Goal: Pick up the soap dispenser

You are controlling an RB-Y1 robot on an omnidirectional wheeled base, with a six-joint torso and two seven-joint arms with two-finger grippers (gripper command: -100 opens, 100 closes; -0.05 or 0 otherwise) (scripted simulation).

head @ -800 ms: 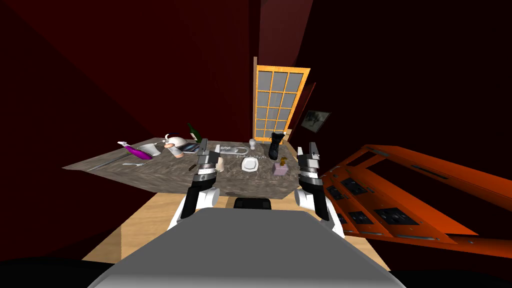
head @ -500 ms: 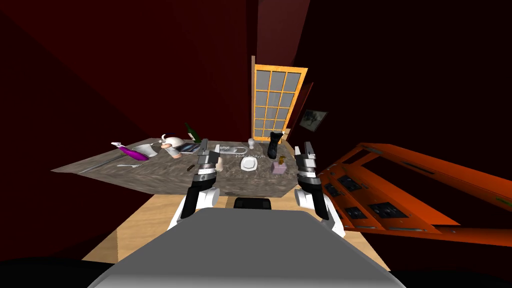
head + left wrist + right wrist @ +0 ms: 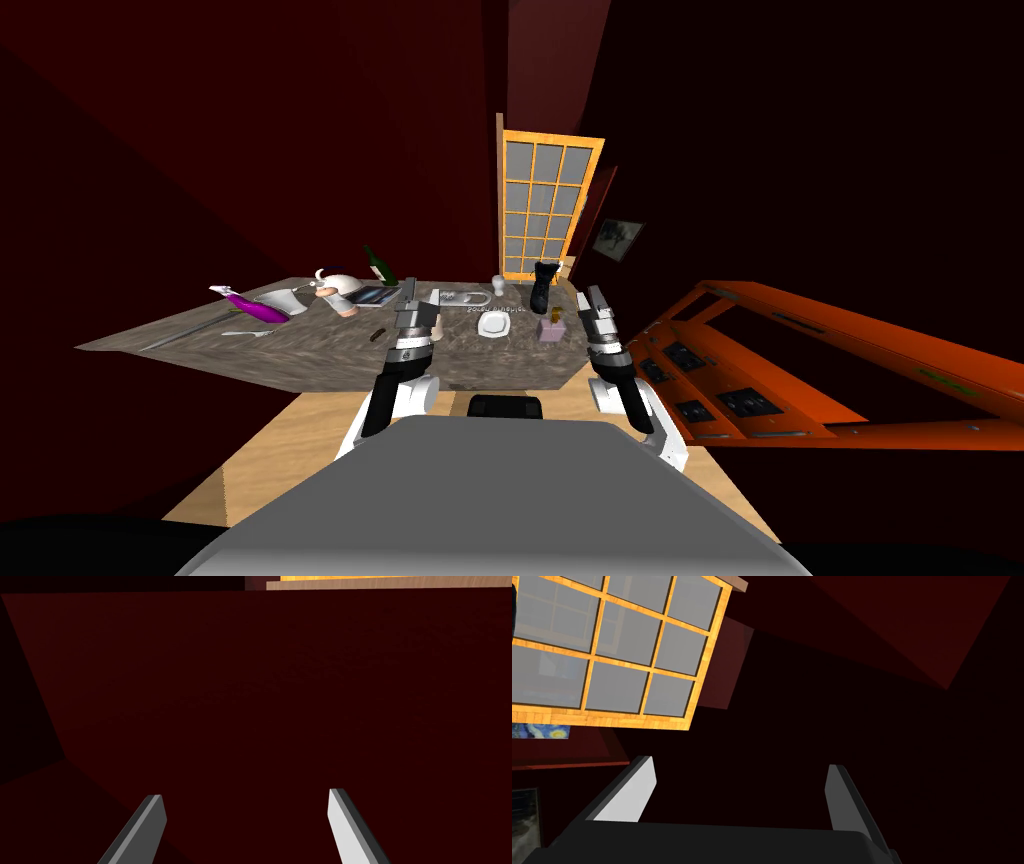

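Standing upright on table, soap dispenser; gold pump topmost

Pink boxy soap dispenser, gold pump: tall black boot close behind it, white plate beside its left; near side, bare mottled grey tabletop.

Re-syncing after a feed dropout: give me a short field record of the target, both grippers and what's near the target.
target: soap dispenser, pinkish with gold top, upright on grey table, not gripped
left gripper: open, empty, above the table
right gripper: open, empty, by the table's right end, closer to the dispenser
neighbours: white plate to its left, black boot behind
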